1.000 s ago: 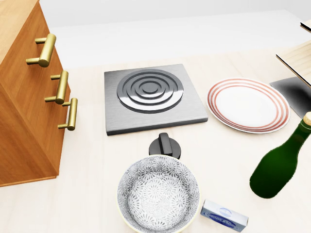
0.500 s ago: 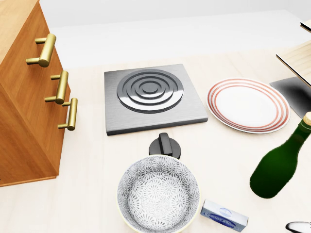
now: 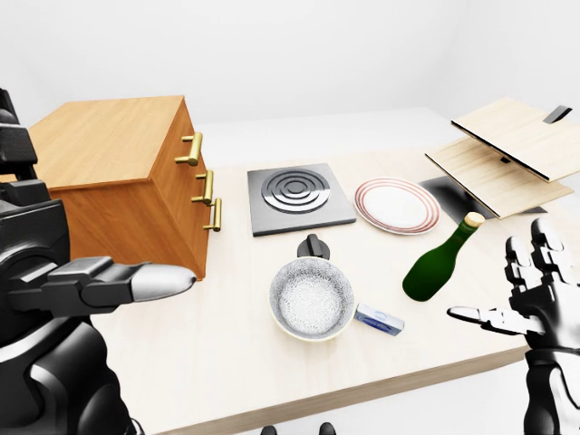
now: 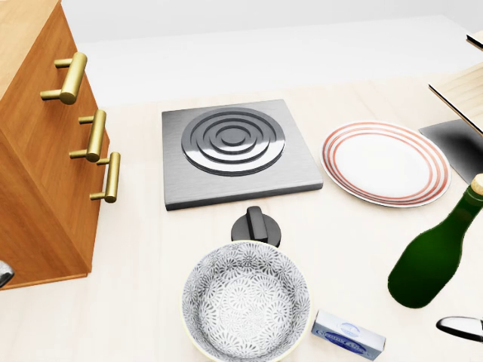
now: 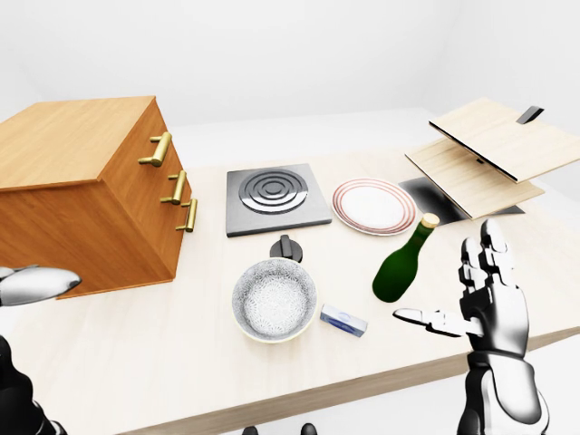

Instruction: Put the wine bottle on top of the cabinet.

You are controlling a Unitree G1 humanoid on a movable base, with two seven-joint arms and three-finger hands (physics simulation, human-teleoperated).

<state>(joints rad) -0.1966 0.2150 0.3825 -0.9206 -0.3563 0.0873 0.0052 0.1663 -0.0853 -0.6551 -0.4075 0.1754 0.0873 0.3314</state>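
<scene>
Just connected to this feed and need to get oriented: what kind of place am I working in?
Probably a simulated kitchen worktop: a single-ring hob with its knob, a striped plate, a patterned bowl and a green wine bottle share a pale table with a wooden cabinet.

Each robot hand (image 5: 485,304) has glossy black-and-silver segmented fingers.

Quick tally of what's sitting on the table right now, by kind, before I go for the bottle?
Wine bottle: 1
Cabinet: 1
Hotplate: 1, with its knob
Plate: 1
Bowl: 1
Small blue box: 1
Wooden shelf rack: 1
Total: 7
</scene>
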